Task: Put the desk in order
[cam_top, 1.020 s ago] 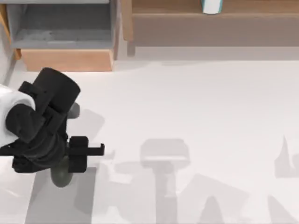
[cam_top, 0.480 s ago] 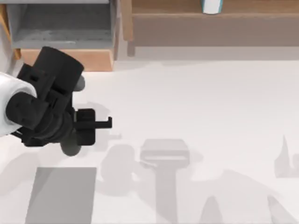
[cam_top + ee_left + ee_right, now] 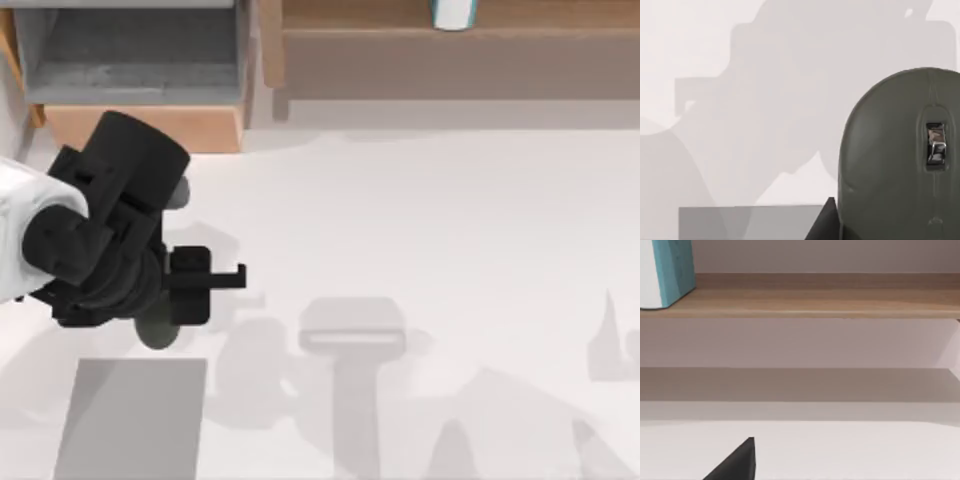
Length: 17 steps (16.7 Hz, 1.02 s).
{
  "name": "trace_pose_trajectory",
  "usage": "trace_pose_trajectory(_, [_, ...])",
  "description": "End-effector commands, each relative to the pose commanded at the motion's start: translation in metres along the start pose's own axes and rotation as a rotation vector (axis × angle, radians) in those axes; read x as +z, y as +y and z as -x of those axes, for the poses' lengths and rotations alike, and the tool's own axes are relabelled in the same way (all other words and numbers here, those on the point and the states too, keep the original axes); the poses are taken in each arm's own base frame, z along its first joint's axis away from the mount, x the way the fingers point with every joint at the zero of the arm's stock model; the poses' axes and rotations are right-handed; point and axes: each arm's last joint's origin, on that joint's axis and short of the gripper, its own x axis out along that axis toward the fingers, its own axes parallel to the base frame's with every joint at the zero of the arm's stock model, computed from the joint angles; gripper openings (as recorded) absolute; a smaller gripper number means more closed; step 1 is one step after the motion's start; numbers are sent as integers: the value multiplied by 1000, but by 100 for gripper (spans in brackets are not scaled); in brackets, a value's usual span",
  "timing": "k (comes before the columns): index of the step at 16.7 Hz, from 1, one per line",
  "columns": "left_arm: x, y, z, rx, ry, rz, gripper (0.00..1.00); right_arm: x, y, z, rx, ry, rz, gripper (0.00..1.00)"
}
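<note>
- My left fingers (image 3: 150,300) are closed on the mouse (image 3: 152,335) – one black finger (image 3: 827,222) shows right against its side in the left wrist view.
- The mouse (image 3: 900,160) is dark grey-green, with a shiny scroll wheel set in its back.
- I hold it near the tabletop's left edge, between the drawer unit (image 3: 140,128) at the back left corner and the grey pad (image 3: 135,420) at the front left corner.
- The mouse is near the pad's back edge but not over it.
- The tabletop (image 3: 450,220) is broad, white and flat – it carries the pad and runs back to the wooden shelf (image 3: 450,40).
- A white and teal thing (image 3: 452,12) stands upright on the shelf.
- My right arm is parked, facing the shelf (image 3: 815,302) and the white and teal thing (image 3: 670,270) across the tabletop; its grip I cannot tell.
</note>
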Motion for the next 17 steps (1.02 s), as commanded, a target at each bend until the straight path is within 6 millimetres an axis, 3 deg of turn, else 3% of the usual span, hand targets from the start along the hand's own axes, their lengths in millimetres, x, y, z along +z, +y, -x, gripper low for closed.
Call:
trace_pose_trajectory(11, [-44, 22, -27, 50, 304, -23, 0, 0, 0, 0, 0, 0, 0, 100])
trace_pose_trajectory(16, [-44, 22, -27, 50, 304, -23, 0, 0, 0, 0, 0, 0, 0, 100])
trace_pose_trajectory(17, [-44, 22, -27, 50, 304, -23, 8, 0, 0, 0, 0, 0, 0, 100])
